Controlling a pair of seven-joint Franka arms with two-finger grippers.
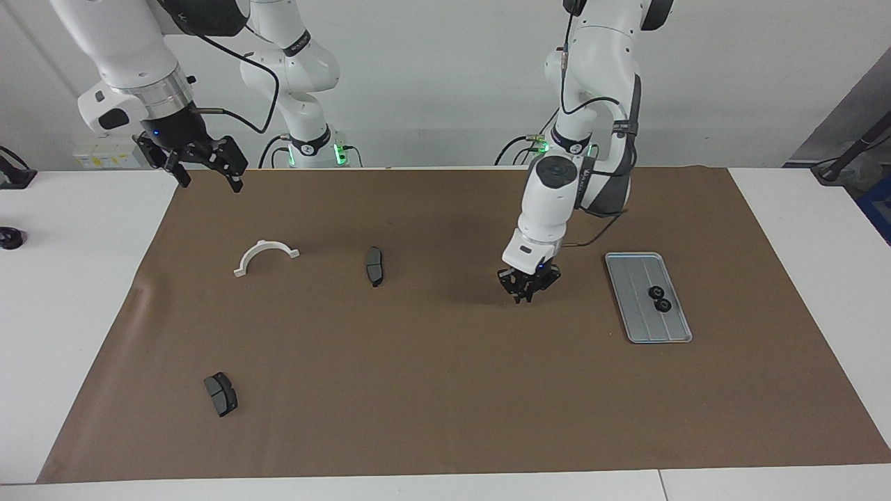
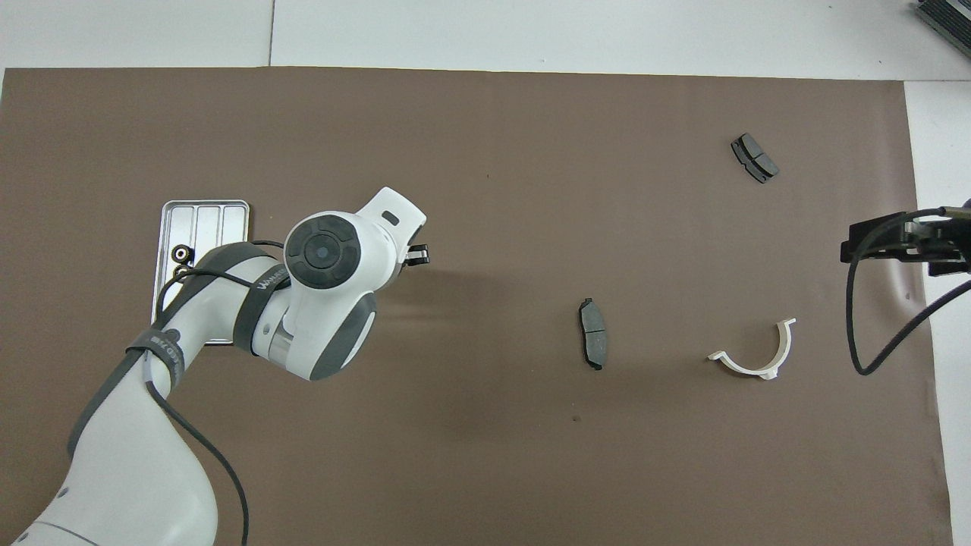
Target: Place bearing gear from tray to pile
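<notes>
Right pincer (image 1: 207, 167), fingers apart, waits raised over the mat's edge at its own arm's end of the surface. Left pincer (image 1: 527, 291) hangs low over bare mat beside the tray (image 1: 626, 278); its fingers are nearly closed, but whether they hold anything cannot be told. Two bearing gears (image 1: 659, 298) lie in the tray; no pile is visible, so transfers remain.

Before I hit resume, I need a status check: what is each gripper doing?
Left gripper: low over the brown mat beside the tray; whether it holds anything cannot be told.
Right gripper: open, empty, waiting raised over the mat's edge.
</notes>
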